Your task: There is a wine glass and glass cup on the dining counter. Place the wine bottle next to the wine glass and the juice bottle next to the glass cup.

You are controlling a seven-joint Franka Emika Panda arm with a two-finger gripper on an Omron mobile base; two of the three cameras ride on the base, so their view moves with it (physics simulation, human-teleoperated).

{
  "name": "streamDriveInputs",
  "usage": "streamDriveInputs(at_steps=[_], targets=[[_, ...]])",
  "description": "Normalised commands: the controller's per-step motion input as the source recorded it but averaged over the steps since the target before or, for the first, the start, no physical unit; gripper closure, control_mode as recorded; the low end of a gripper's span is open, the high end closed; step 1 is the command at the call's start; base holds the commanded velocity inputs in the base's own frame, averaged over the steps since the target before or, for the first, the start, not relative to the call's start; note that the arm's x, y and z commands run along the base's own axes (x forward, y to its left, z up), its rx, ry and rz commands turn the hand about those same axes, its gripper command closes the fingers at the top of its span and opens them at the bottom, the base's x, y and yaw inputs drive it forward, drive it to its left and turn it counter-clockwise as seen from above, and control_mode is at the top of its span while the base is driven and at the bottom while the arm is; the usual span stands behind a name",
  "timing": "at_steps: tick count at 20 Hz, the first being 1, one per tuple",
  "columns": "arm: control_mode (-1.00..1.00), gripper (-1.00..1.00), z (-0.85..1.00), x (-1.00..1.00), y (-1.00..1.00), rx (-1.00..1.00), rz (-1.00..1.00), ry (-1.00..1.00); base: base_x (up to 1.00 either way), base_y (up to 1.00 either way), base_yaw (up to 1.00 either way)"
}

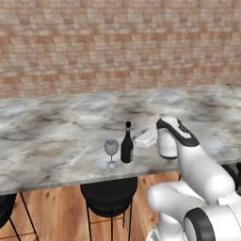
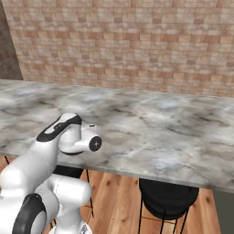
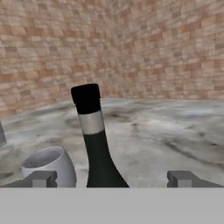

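Note:
The wine bottle [image 1: 127,146], slim and dark with a black cap, stands upright on the dining counter [image 1: 47,132] near its front edge. Just to its left stands the small clear wine glass [image 1: 111,148]. My gripper [image 1: 140,139] hovers right of the bottle, level with it. In the hand view the bottle [image 3: 94,140] rises close ahead between my fingertips [image 3: 41,178], the wine glass [image 3: 48,164] beside it at the lower left. The gripper [image 3: 113,179] is open and grips nothing. The juice bottle and the glass cup are out of view.
A brick wall [image 1: 117,42] runs behind the marble slab [image 2: 160,128]. Black stools [image 1: 108,195] [image 2: 167,196] sit under its near edge over a wooden floor. My white arm [image 2: 64,135] reaches over the counter's front.

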Motion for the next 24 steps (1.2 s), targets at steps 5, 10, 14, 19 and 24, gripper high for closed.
streamDriveInputs(at_steps=[5,10,14,19,24], targets=[[-1.00,-1.00,0.34,-0.39,-0.18,0.00,-0.05,0.22,0.00,0.00,0.00],[-1.00,-1.00,0.40,-0.41,-0.14,0.00,-0.09,0.31,0.00,0.00,0.00],[-1.00,-1.00,0.24,-0.51,-0.15,0.00,-0.11,0.31,0.00,0.00,0.00],[-1.00,-1.00,0.01,-0.58,-0.04,-0.06,-0.14,0.13,0.00,0.00,0.00],[-1.00,-1.00,-0.16,-0.62,-0.14,-0.09,-0.21,0.02,0.00,0.00,0.00]])
